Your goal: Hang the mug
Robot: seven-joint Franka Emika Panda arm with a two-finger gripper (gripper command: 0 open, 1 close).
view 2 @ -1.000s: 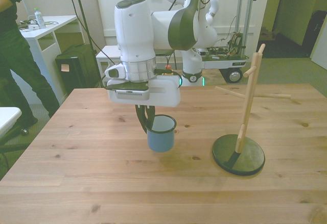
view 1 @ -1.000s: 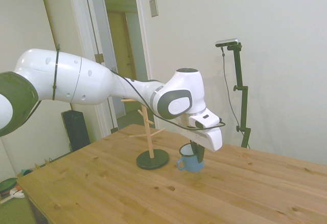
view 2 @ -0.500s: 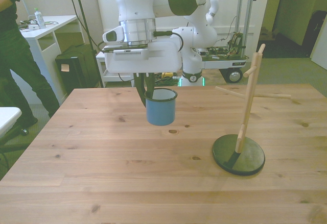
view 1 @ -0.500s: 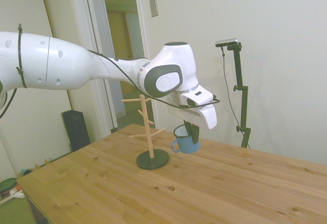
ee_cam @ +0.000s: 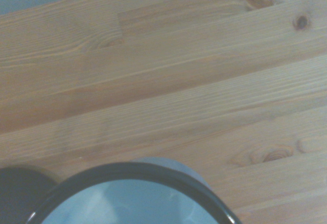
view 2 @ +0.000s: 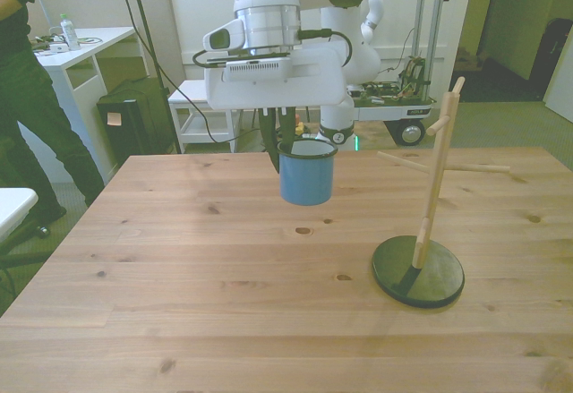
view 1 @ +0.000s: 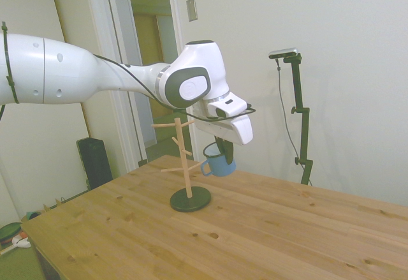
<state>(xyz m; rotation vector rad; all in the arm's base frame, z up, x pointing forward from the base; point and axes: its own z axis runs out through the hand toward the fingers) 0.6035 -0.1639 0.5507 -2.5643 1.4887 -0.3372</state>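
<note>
While the bench [view 2: 179,303] lies bare in front, the peg stand [view 2: 430,205] waits on its dark base toward the front view's right. Farther back, the pincer [view 2: 285,138] is clamped on the rim of the mug [view 2: 306,173], holding it upright in the air, well clear of the wood. Judging by the side view, the blue handle [view 1: 205,167] faces the stand; I'd carry it level and thread that loop over an upward-tilted peg before letting go.
</note>
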